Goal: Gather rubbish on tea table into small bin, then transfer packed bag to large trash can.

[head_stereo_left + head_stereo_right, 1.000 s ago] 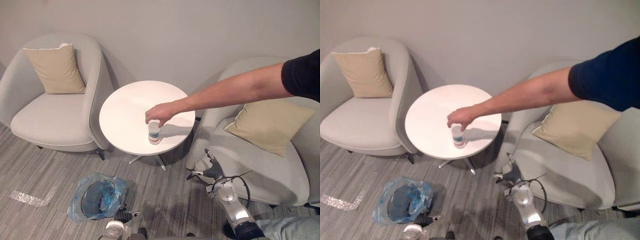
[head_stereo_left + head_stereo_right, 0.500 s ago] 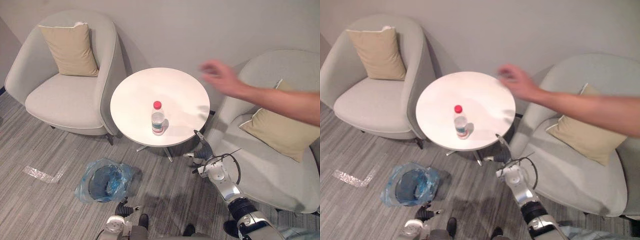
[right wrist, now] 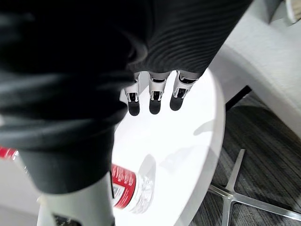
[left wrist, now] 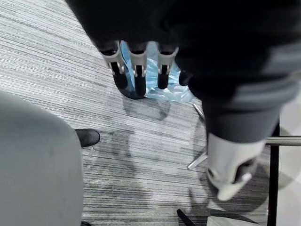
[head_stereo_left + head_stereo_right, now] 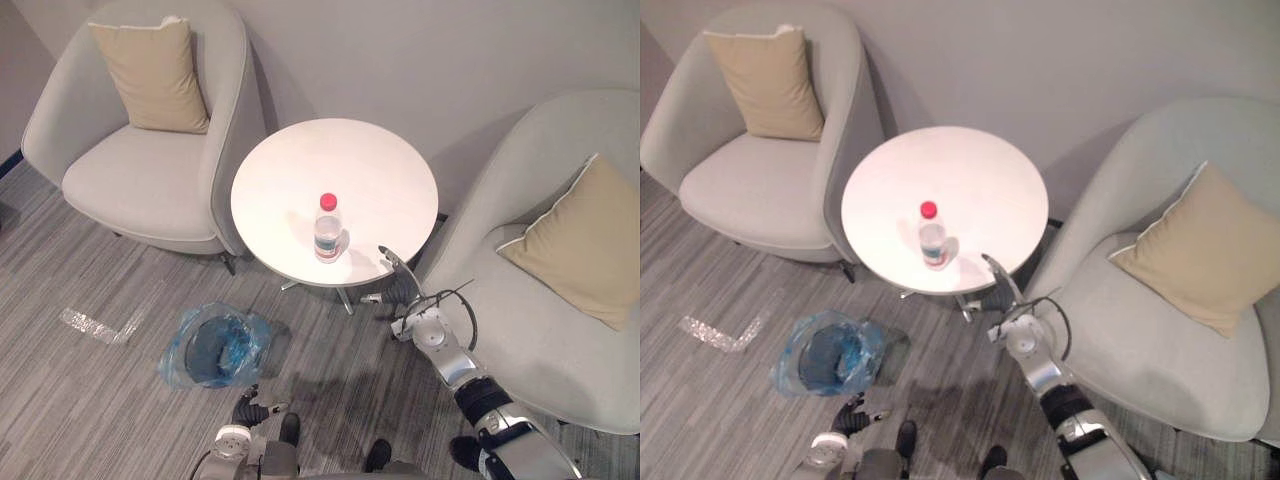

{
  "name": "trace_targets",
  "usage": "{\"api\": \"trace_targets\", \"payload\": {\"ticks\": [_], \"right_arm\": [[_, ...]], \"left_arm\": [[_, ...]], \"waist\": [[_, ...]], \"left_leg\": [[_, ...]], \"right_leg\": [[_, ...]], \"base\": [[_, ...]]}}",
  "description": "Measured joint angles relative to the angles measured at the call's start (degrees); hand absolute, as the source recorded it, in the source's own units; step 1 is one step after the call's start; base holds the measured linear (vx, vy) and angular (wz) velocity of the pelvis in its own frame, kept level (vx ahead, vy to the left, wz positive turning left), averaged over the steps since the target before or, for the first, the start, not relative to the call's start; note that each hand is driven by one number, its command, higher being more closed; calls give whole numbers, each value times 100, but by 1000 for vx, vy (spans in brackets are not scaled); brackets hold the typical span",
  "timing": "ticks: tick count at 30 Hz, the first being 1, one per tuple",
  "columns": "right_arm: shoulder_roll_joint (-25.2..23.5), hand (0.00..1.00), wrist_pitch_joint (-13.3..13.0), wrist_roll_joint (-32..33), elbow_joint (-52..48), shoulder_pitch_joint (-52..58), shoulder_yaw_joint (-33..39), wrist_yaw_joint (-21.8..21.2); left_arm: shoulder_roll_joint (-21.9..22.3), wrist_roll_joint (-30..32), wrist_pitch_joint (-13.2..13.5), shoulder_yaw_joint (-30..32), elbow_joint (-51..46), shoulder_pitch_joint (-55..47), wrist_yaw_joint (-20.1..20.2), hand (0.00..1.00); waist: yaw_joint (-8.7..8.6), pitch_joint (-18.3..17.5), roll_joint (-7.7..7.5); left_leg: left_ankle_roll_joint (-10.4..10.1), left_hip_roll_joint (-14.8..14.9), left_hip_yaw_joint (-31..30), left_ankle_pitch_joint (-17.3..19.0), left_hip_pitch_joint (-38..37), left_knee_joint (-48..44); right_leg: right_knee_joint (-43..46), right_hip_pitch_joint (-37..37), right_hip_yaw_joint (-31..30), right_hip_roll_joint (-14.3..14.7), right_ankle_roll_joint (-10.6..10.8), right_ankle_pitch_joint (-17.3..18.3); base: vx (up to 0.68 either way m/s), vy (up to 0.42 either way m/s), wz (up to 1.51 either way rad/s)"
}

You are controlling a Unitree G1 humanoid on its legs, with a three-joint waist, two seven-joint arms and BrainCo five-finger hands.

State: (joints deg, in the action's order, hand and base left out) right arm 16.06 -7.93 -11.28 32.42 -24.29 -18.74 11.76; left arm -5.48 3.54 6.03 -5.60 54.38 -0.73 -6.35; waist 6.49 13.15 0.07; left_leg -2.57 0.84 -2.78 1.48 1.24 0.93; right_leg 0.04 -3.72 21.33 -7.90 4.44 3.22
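The person's arm that reached across the round white counter (image 5: pixel 300 165) a second ago, hand on the bottle, and was pulling away half a second ago is gone from over it. The plastic bottle (image 5: pixel 327 228) with the red cap stands upright by itself on the near part of the counter, where it was set down. The whole view has shifted since then (the camera moved, not the furniture). The right hand (image 5: pixel 400 290) is just beside the counter's near right rim, closer to it than a second ago. Its fingers (image 3: pixel 152 96) are straight and spread a little, holding nothing, with the bottle lying past them in the right wrist view. The left hand (image 5: pixel 255 408) hangs low over the grey striped carpet, its fingers (image 4: pixel 137 75) relaxed and empty, pointing toward the small bin (image 5: pixel 208 350). The bin sits on the floor to the near left of the counter, lined with a crumpled blue bag (image 5: pixel 243 335). A grey armchair (image 5: pixel 150 180) with a tan cushion (image 5: pixel 150 75) stands to the left of the counter, and another armchair (image 5: pixel 520 320) with its own cushion (image 5: pixel 590 235) stands to the right.
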Motion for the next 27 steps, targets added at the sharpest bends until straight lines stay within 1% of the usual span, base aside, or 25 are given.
{"api": "trace_targets", "payload": {"ticks": [2,3,4,6,8,10,11,14,16,17,23,27], "right_arm": [[-1,0,0,3,73,-234,4,82],[-9,0,1,12,233,-450,8,163],[-9,0,2,12,247,-464,10,173],[-4,0,3,120,417,-754,59,308],[-2,0,15,262,501,-935,82,398],[-23,0,15,359,512,-1054,219,471],[-17,0,16,467,550,-1223,326,533],[-23,0,17,612,711,-1624,537,666],[-29,0,17,708,737,-1785,584,734],[-35,100,17,750,738,-1845,653,746],[-37,100,17,957,962,-2225,716,950],[-52,100,18,1148,962,-2290,831,1014]], "left_arm": [[2,-86,15,0,-81,7,-3,0],[1,-144,74,0,-139,12,-7,0],[1,-147,78,0,-141,12,-7,0],[6,-189,114,2,-232,32,-8,0],[12,-281,115,2,-294,45,-20,0],[21,-374,121,6,-342,46,-27,0],[38,-388,123,7,-424,54,-35,0],[72,-474,131,5,-548,63,-69,0],[73,-547,154,10,-633,64,-75,0],[78,-574,179,5,-654,64,-75,0],[79,-675,227,-46,-659,76,-100,0],[76,-755,227,-60,-658,87,-103,0]], "waist": [[13,122,34],[34,224,62],[37,229,64],[132,308,73],[189,387,102],[257,400,117],[290,484,151],[327,651,241],[370,732,252],[381,749,266],[441,757,281],[489,757,281]], "left_leg": [[-11,-6,-52,-41,92,-13],[-24,-5,-105,-51,119,-13],[-25,-5,-107,-52,126,-13],[-35,-8,-164,-96,283,-20],[-41,-18,-256,-103,337,-37],[-43,-47,-319,-104,489,-149],[-43,-66,-417,-104,560,-218],[-61,-69,-583,-123,636,-228],[-65,-71,-658,-128,698,-271],[-65,-86,-733,-128,790,-359],[-65,-141,-957,-127,870,-417],[-65,-143,-1048,-127,872,-423]], "right_leg": [[29,75,23,-7,0,0],[42,86,50,-7,0,0],[42,90,55,-7,0,0],[60,210,130,-12,0,0],[64,212,210,-15,0,1],[80,268,270,-32,0,1],[101,267,319,-40,0,1],[169,270,361,-40,-25,21],[169,276,380,-38,-23,23],[169,280,416,-49,-23,23],[366,288,625,-113,-68,183],[405,262,654,-112,-61,211]], "base": [[-38,6,12],[-38,-2,11],[-41,-1,14],[-16,4,15],[-5,1,26],[5,11,32],[7,13,34],[0,11,32],[0,6,29],[1,2,28],[13,5,24],[6,6,14]]}}
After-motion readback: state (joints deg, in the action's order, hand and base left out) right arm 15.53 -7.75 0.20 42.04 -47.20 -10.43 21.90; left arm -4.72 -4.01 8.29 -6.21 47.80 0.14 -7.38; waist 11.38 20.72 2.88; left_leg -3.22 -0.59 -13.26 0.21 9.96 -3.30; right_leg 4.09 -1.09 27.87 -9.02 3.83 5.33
